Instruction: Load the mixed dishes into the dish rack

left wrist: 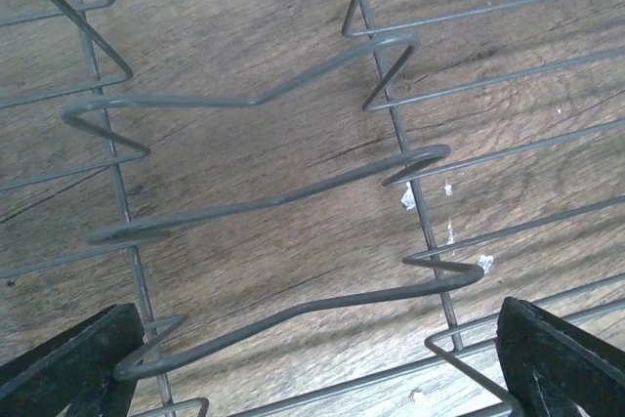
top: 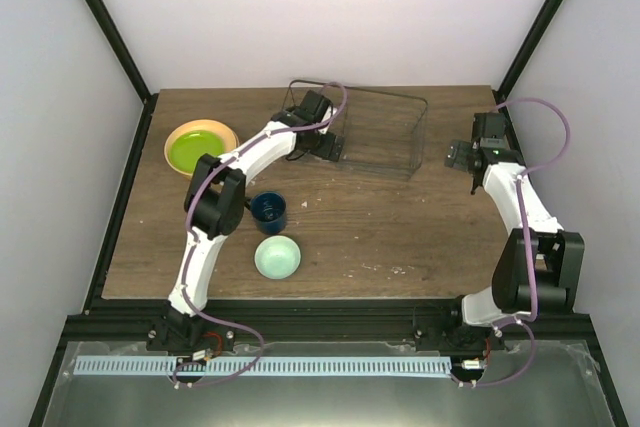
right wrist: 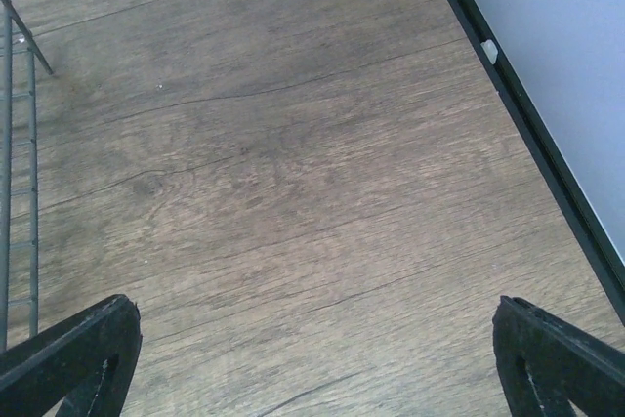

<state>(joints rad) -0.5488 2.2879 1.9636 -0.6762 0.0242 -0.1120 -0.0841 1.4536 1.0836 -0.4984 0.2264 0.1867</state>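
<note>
**Bench** (top: 400, 237): brown wood grain, framed in black, with pale walls behind and at both sides. A few white specks (left wrist: 406, 198) lie on the wood.

**Rack** (top: 372, 133): dark thin wire, see-through. It stands at the back of the bench, about the middle. The left wrist view looks straight down on its bent dividers (left wrist: 244, 100) with bare wood beneath them. Its right end (right wrist: 20, 192) shows at the left edge of the right wrist view.

**Green plate** (top: 197, 150): lies face up inside the orange plate (top: 171, 154), stacked at back left of the bench, well left of the rack.

**Mug** (top: 268, 210): dark blue and upright, mouth up. It stands on the bench left of centre, just beside the left arm's elbow.

**Bowl** (top: 277, 257): pale mint and upright. It stands on the bench just on the near side of the mug, apart from it.

**Left arm** (top: 250, 152): reaches back and to the right. The left jaws hang over the rack's left end, spread wide with a wire divider between them.

**Right arm** (top: 520, 197): stands at the right side. The right jaws hang over bare bench just right of the rack, near the right frame. They too are spread wide, but with nothing between them.
</note>
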